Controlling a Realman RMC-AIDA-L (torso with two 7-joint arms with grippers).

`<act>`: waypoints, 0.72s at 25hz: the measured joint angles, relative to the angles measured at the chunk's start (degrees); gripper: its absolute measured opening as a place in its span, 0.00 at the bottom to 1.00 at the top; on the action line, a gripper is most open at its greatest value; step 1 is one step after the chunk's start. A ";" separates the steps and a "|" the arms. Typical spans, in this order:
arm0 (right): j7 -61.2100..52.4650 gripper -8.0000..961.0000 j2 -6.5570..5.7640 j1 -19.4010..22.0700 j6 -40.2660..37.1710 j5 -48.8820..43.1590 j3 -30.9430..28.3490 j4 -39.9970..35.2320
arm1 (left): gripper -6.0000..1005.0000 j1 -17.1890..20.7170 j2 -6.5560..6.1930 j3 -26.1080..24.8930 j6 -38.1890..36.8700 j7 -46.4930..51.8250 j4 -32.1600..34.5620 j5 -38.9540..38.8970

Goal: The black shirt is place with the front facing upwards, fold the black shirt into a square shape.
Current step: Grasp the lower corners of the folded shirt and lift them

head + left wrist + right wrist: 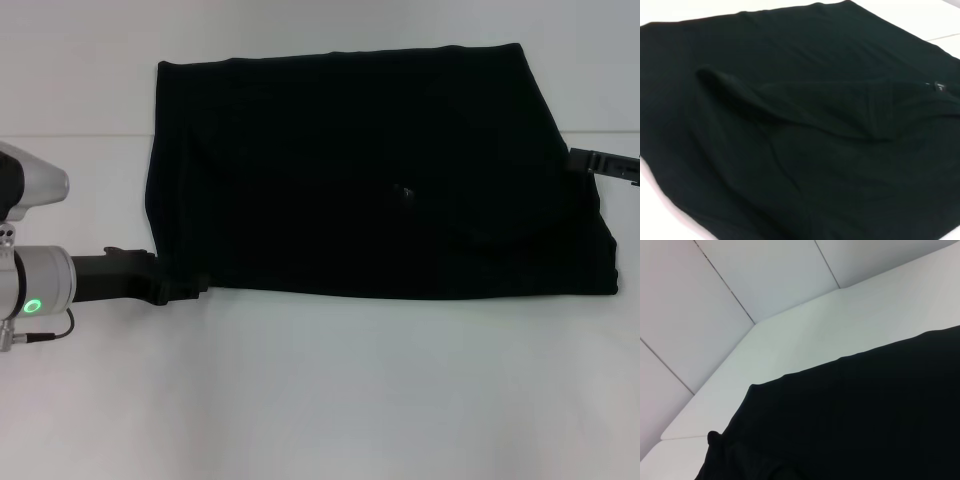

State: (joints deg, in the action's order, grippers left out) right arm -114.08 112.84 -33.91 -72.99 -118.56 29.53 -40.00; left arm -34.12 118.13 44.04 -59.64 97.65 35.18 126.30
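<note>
The black shirt (pixel 380 170) lies on the white table as a wide, roughly rectangular folded shape, with no lettering showing. A small mark (pixel 405 190) sits near its middle. My left gripper (pixel 185 288) is low at the shirt's near left corner, touching its edge. At the shirt's right edge my right gripper (pixel 603 163) reaches in from the side. The left wrist view is filled by the shirt (pixel 800 130), with a raised fold running across it and a small label (pixel 938 86). In the right wrist view the shirt (pixel 855 425) lies on the table.
The white table (pixel 320 400) stretches bare in front of the shirt and behind it. The right wrist view shows the table's far edge and pale wall panels (pixel 765 275) beyond it.
</note>
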 joint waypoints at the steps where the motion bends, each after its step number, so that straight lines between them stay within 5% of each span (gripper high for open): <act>1: 0.00 0.98 0.00 0.03 -0.01 0.00 0.00 -0.02 | 0.80 -0.01 -0.05 0.02 0.02 0.15 0.02 0.02; 10: -0.04 0.98 -0.41 0.34 -0.61 -0.19 0.00 -0.08 | 0.53 -0.41 -0.10 -0.11 0.40 1.96 0.72 2.13; 18: -3.49 0.98 -2.09 0.18 -2.04 -4.52 0.75 -0.02 | 0.27 -0.45 -0.03 0.20 0.17 2.80 1.91 2.33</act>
State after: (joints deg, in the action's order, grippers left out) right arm -117.57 110.75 -33.73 -75.03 -123.08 30.28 -40.02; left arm -34.58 118.09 44.23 -59.47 100.45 37.09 128.64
